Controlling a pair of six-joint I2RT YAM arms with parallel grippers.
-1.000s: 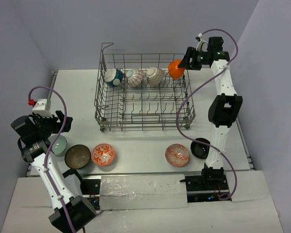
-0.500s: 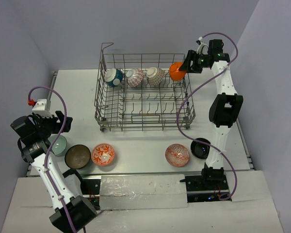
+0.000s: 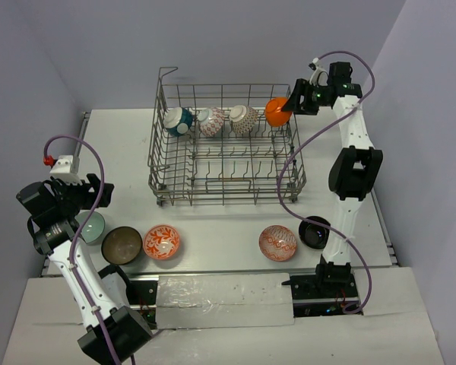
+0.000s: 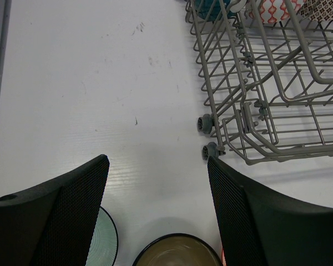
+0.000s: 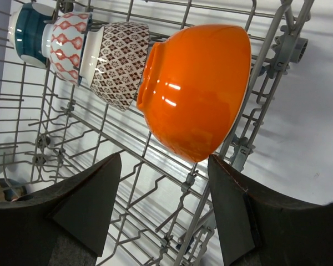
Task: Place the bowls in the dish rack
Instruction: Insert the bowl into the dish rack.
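The dish rack (image 3: 220, 85) stands at the back middle of the table. In its rear row stand a teal bowl (image 3: 178, 121), a red-patterned bowl (image 3: 211, 121), a brown-patterned bowl (image 3: 243, 119) and an orange bowl (image 3: 275, 110). My right gripper (image 3: 292, 100) is open just right of the orange bowl (image 5: 200, 94), which lies beyond the fingertips, not between them. On the table lie a pale green bowl (image 3: 93, 226), a brown bowl (image 3: 122, 244) and an orange-patterned bowl (image 3: 161, 242). My left gripper (image 4: 157, 162) hovers open above the pale green and brown bowls, holding nothing.
A red-patterned bowl (image 3: 278, 242) and a black bowl (image 3: 315, 232) sit at the front right, next to the right arm's base. The rack's front rows of tines hold nothing. Small wheels (image 4: 205, 124) mark the rack's near left corner.
My right gripper has drawn back slightly to the right, away from the orange bowl, which stays in the rack. The left arm has not moved.
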